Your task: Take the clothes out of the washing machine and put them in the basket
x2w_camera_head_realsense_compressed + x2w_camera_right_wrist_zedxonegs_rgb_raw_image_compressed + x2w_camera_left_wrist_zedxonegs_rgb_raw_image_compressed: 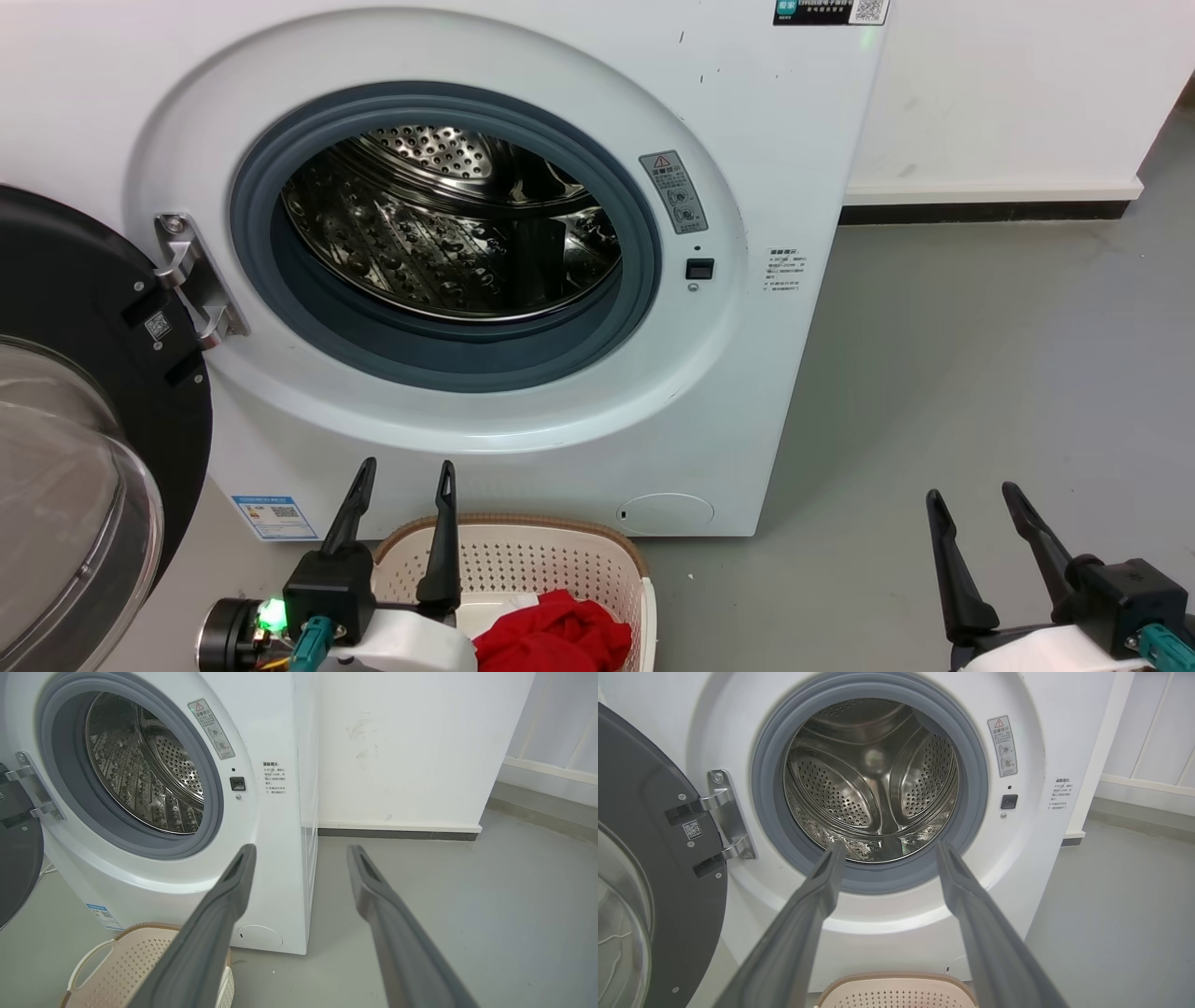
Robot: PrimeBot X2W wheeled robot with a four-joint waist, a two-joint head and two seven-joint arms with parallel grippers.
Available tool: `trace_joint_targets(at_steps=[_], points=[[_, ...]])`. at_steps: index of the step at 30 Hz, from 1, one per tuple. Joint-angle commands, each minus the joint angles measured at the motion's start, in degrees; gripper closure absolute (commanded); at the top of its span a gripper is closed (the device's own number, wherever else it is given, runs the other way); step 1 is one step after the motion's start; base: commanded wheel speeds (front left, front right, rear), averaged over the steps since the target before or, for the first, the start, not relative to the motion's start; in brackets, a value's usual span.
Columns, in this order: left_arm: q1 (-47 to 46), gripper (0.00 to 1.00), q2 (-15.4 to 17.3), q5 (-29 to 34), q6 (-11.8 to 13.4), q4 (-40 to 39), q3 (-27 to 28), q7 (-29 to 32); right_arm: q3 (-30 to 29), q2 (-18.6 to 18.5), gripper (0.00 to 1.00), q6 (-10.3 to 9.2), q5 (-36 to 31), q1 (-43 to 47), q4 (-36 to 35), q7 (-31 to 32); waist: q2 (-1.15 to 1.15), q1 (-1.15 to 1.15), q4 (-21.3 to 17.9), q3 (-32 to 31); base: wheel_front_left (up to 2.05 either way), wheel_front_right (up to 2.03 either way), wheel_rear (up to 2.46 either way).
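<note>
Bright red soft fabric bundle [555, 637] lies inside cream perforated plastic basket [523, 558], just before large white front-loading washing machine [738, 401] — black-framed glass door [75, 308] swung open. Left gripper [407, 464] above basket, fingers spread, holding nothing; right gripper [971, 492] over grey floor [934, 355], likewise spread.

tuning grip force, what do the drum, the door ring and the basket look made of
Drum: shiny bare metal, likely stainless steel, going by mirror reflections and punched holes. Door ring: matte grey, probably rubber, with a soft folded lip. Basket: cream plastic with evenly moulded holes; its brown rim looks woven but may be moulded too.
</note>
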Motion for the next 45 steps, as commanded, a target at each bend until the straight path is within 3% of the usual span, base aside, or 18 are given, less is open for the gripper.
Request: trace_joint_targets(at_steps=[1, 19, 20, 24, 45], points=[[0.5, 0.0, 0.1, -0.1, 0.3, -0.3, -0.1, 0.1, 0.1, 0.1, 0.0, -0.04, 0.3, 0.7, -0.3, 0.1, 0.0, 0.0, 0.0, 0.0, 0.0, 0.0, 0.0], [-0.1, 0.0, 0.5, -1.7, 0.9, 0.2, -0.2, -0.1, 0.2, 0.1, 0.0, -0.04, 0.8, 0.5, -0.3, 0.2, 0.0, 0.0, -0.1, 0.2, 0.0, 0.0, 0.0], [0.1, 1.0, 0.4, -1.6, 1.0, 0.1, -0.1, 0.0, 0.1, 0.0, 1.0, 0.0, 0.4, 0.0, -0.3, 0.3, 0.0, 0.0, -0.1, 0.2, 0.0, 0.0, 0.0], [0.8, 1.0, 0.2, -2.6, 0.8, 0.9, -0.2, 0.1, 0.4, 0.0, 1.0, 0.01, 1.3, 0.2, 0.6, 0.1, 0.0, 0.0, -0.1, 0.2, 0.0, 0.0, 0.0], [-2.2, 1.0, 0.7, -28.0, -2.8, 4.7, 2.9, 3.4, 0.4, -1.5, 1.0, 0.0, 27.3, -4.6, 6.3, 1.1, 0.0, 0.0, -0.2, 0.6, 0.0, 0.0, 0.0]])
